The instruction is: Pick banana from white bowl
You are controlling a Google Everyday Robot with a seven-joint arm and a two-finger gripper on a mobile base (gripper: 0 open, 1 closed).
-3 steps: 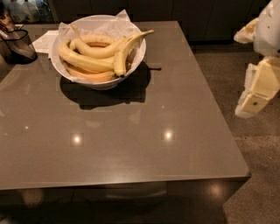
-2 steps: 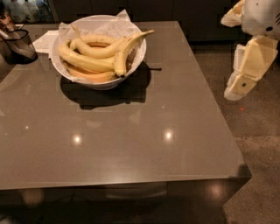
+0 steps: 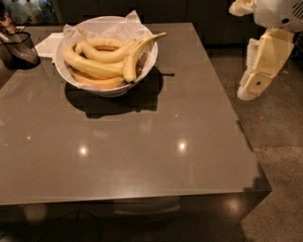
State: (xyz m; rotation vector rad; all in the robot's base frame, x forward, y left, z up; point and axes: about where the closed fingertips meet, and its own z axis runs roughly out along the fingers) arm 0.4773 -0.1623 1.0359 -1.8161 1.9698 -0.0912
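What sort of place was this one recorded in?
Probably a break room or kitchenette: a grey table carries a white bowl of bananas, dark cabinets stand behind, and the floor is speckled. The gripper hangs right of the table.

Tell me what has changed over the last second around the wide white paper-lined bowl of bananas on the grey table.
The robot's cream gripper, beyond the right edge of the square grey table, has moved left and upward in the picture, nearer the table. It took hold of nothing. The wide white paper-lined bowl, the long pale-yellow banana in it and the dark glass container stayed put.
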